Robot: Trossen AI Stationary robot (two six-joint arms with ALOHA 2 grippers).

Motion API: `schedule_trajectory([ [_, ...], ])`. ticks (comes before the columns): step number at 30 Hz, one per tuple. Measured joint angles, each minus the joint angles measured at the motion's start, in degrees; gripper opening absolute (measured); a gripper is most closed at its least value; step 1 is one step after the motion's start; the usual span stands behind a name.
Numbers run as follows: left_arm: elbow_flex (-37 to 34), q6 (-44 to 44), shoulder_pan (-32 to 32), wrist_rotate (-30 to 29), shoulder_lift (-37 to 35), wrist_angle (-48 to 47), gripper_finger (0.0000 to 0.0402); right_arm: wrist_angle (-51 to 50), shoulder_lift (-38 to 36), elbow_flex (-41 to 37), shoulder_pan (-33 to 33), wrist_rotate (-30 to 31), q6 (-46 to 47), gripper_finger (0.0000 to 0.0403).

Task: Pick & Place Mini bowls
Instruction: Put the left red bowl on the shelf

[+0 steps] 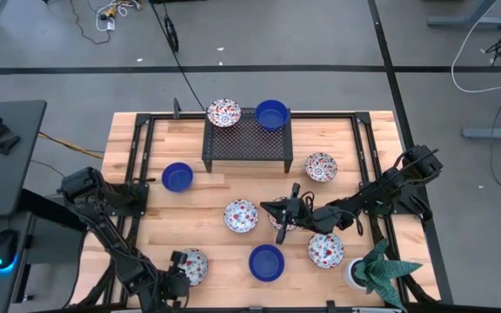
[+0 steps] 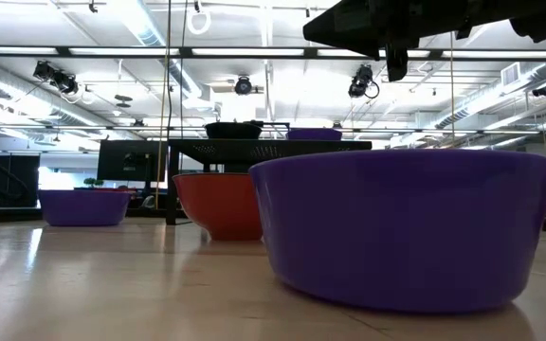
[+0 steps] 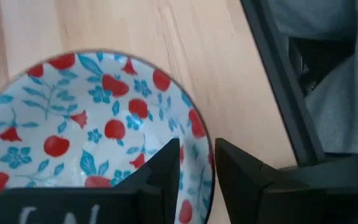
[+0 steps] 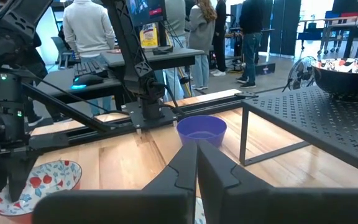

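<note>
Left pincer [image 3: 194, 177] straddles floral bowl's [image 3: 86, 124] rim (near table edge).

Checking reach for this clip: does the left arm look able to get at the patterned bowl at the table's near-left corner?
Probably yes. The left tool is already at that patterned bowl, its fingers straddling the rim, one inside and one outside. Nothing stands between them; the blue bowl sits well apart.
</note>
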Motion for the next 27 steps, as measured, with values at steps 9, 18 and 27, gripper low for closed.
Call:
schedule_trajectory([
  [9, 0.33, 0.13, 0.0, -2.23, 0.0, -0.02, 0.0098, -0.02, 0.0, 0.0, 0.02, 0.0, 0.0, 0.0016],
  [18, 0.36, 0.26, -0.02, -3.89, -0.04, -0.16, 0.0034, -0.04, 0.0, 0.0, 0.0, 0.0, 0.0, 0.0016],
  [27, 0.46, 4.45, 0.69, -8.25, -1.19, -0.4, 0.0013, -0.22, 0.0, 0.0, 0.15, 0.01, 0.0, 0.0016],
])
